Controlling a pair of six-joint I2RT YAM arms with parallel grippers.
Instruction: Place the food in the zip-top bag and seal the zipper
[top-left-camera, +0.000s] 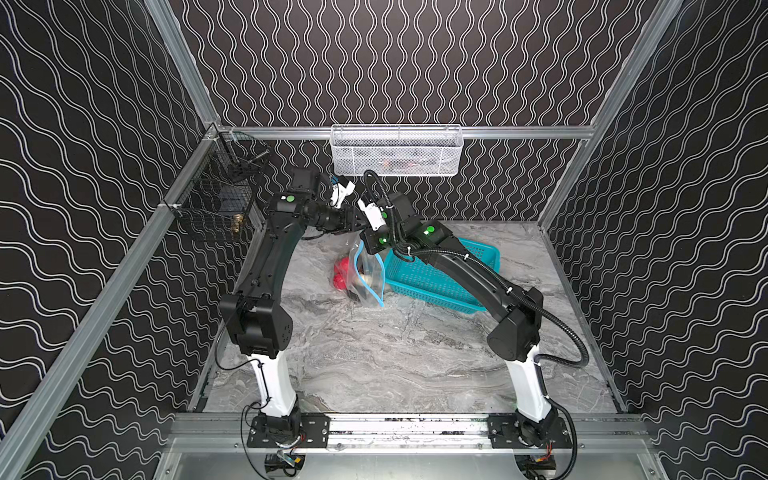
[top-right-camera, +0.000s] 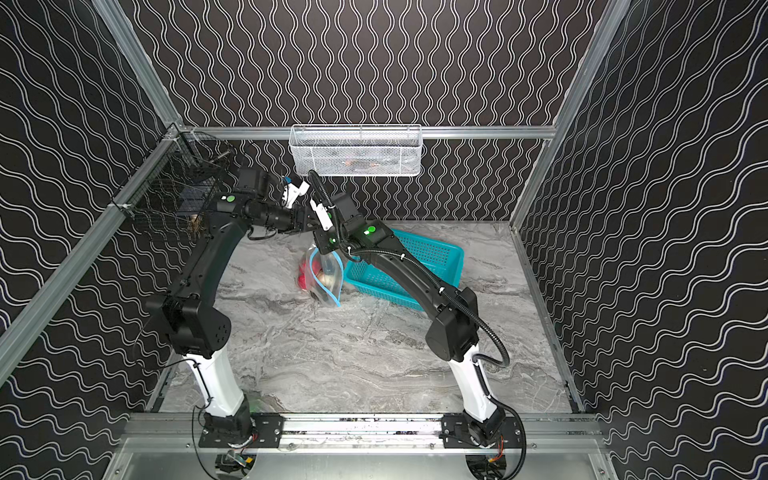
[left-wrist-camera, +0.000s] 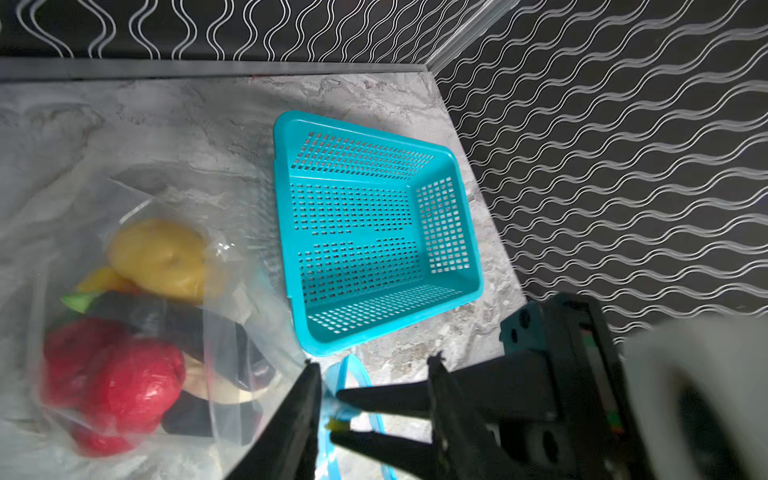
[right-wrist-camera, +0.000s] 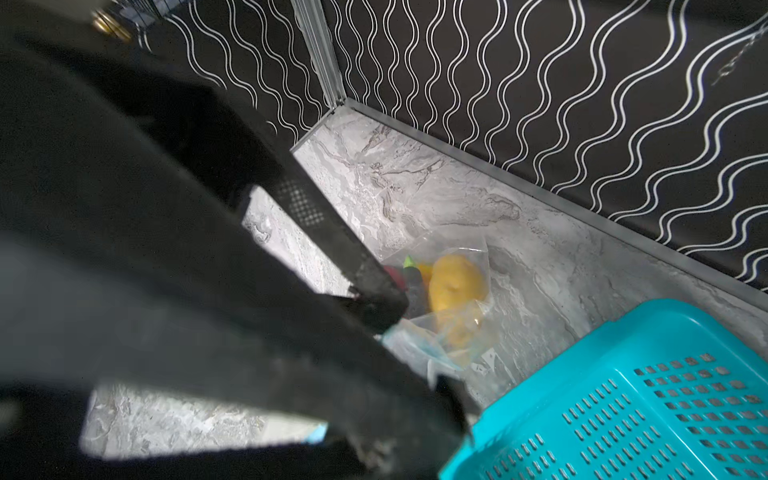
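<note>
1. Food (top-left-camera: 341, 272) lies inside the zip-top bag (top-left-camera: 368, 286) on the worktop (top-left-camera: 395, 357) in both top views, just beside the empty teal basket (top-left-camera: 436, 291). The bag's blue-edged mouth gapes, so I judge only sealing remains.
2. Left wrist view: the right gripper (left-wrist-camera: 336, 417) is clamped on the zipper (left-wrist-camera: 347, 374) by its yellow slider (left-wrist-camera: 336, 424), probably anchoring the limp bag. The left gripper (left-wrist-camera: 373, 360) stands parted astride that end, gripping nothing, seemingly placed to take the slider.
3. Right wrist view: blurred fingers (right-wrist-camera: 332, 241) meet on the bag's blue edge. The potato (right-wrist-camera: 455, 282) shows through the film beyond.
</note>
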